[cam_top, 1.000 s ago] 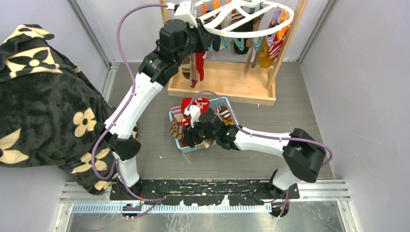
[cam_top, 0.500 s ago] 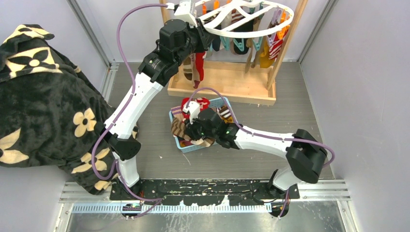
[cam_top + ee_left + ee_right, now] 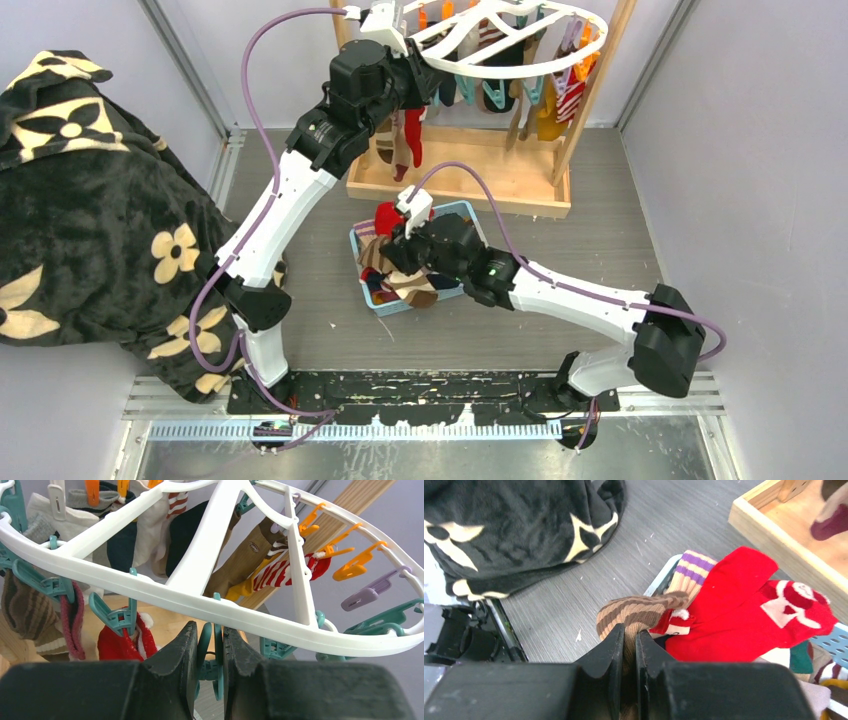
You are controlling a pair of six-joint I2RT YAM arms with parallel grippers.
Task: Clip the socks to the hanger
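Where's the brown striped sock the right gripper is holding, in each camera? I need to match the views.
Top external: the brown striped sock is centre frame, over the blue basket's left end, at the right gripper.
Left wrist: not in it; the left gripper pinches a teal clip.
Right wrist: lower centre, pinched in that gripper.
Shared landmark: the wooden stand, in all three.

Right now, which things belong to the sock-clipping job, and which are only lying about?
Job: white hanger, teal clip in left pincer, brown striped sock in right pincer, red sock, blue basket, wooden stand.
Lying about: black floral blanket.
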